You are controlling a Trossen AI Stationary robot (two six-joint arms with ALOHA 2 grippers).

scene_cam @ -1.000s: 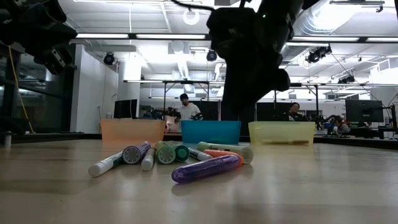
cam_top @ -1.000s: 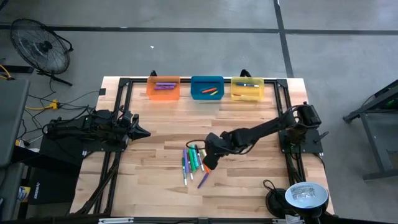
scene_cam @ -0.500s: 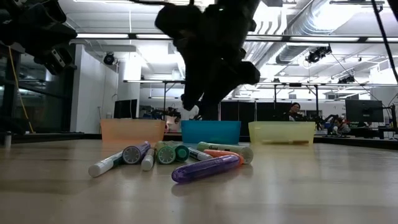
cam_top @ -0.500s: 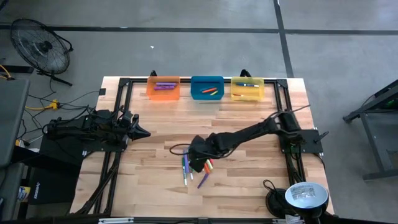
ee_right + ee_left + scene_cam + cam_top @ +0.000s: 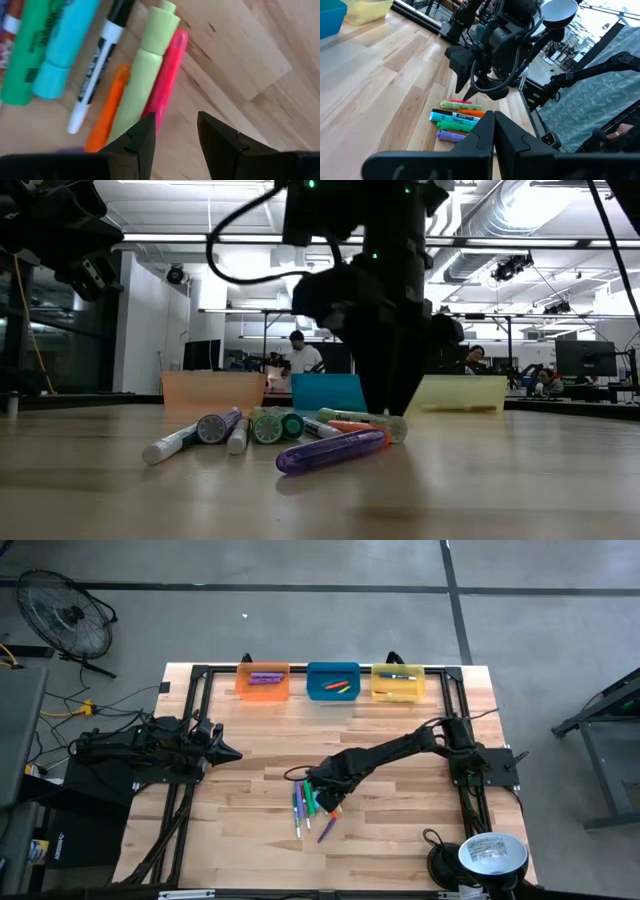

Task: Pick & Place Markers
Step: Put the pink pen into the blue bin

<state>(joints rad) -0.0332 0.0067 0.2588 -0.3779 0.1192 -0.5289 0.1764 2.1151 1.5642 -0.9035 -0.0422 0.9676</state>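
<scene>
Purple marker (image 5: 330, 450): lies nearest the table's front edge, loose, just ahead of the heap.
Markers (image 5: 310, 806): a heap at mid-table in green, blue, orange, yellow-green and pink, all flat on the wood and none lifted.
Right gripper (image 5: 175, 136): low over the heap's right edge, fingers apart with bare wood between them and nothing held.
Pink marker (image 5: 169, 75): its near end lies just beside one fingertip, next to the yellow-green marker (image 5: 145, 65).
Change: a second ago this claw hung higher and swung across the heap; now it has dropped almost to the table and its fingers are narrowing.
Meaning: probably the start of a pick. The target looks like the pink or yellow-green one, but I cannot tell which.
Left gripper (image 5: 232, 753): parked at the left edge with fingers pressed together and empty.
Bins: orange bin (image 5: 264, 692), blue bin (image 5: 333, 668) and yellow bin (image 5: 397, 695) stand along the far edge, each already holding a few markers.
</scene>
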